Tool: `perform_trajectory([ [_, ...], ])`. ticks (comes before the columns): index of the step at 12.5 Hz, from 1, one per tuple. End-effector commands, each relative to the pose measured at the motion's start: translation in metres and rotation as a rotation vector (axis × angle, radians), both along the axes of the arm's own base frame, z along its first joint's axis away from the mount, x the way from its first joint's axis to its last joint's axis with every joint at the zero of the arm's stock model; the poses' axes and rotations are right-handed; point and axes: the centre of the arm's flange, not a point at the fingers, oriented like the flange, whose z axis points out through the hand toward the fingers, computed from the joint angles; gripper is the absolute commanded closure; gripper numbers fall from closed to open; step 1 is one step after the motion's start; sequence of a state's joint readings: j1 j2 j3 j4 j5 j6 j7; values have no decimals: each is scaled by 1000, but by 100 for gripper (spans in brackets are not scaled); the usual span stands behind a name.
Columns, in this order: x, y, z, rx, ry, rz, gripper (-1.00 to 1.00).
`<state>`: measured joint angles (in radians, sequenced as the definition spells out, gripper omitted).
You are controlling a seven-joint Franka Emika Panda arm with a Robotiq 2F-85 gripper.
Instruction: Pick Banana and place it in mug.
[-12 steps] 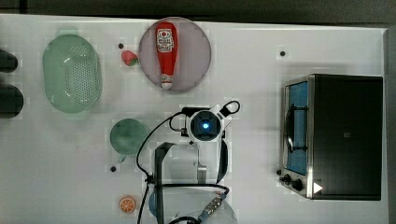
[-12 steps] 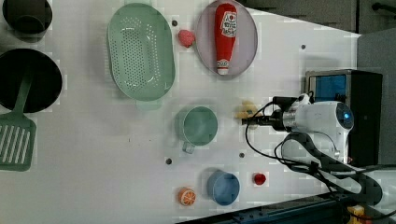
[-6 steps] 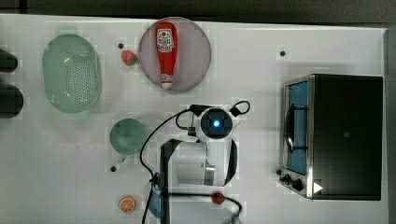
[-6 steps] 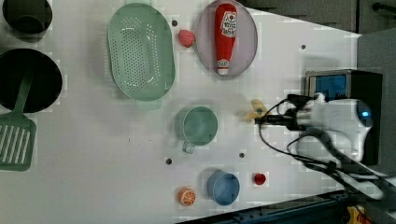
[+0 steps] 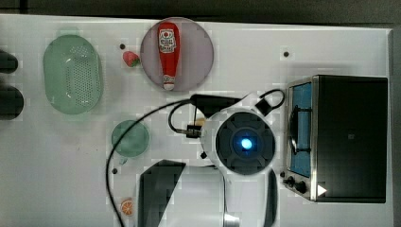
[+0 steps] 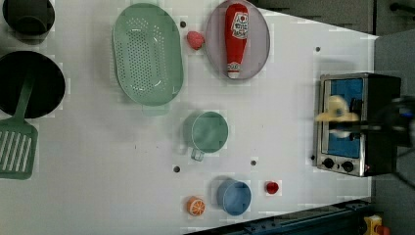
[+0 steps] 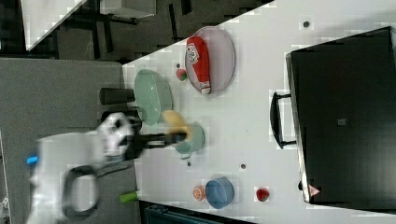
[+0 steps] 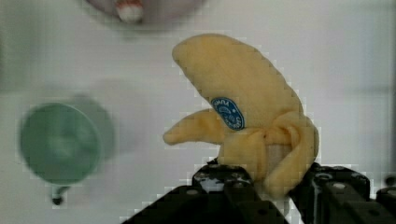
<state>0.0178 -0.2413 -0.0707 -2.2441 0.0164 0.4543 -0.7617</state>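
Gripper (image 8: 275, 186) jaws pinching banana (image 8: 247, 112) by lower end, lifted off table (image 6: 293, 112). Soft plush, long part sticking out sideways: could sag or slip from thin grip. Mug (image 8: 60, 140) well apart; opening small, so poor aim means banana catches rim, tips out.

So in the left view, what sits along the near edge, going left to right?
Orange slice → blue cup → small red object, all on the white table.
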Motion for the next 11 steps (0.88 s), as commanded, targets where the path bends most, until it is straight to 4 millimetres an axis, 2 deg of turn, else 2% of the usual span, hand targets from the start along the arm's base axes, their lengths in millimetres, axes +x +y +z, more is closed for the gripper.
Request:
perform_trajectory([
  [1,-11,40,10,-37,87,-15,46],
  [2,-14,61,16,-49,84,-21,46],
  [4,-21,118,14,-79,80,-16,46],
  [7,-47,197,-2,-34,121,-156,46],
  [9,-62,228,-19,-12,128,-255,46],
  [11,-70,249,-45,-4,75,-304,46],
])
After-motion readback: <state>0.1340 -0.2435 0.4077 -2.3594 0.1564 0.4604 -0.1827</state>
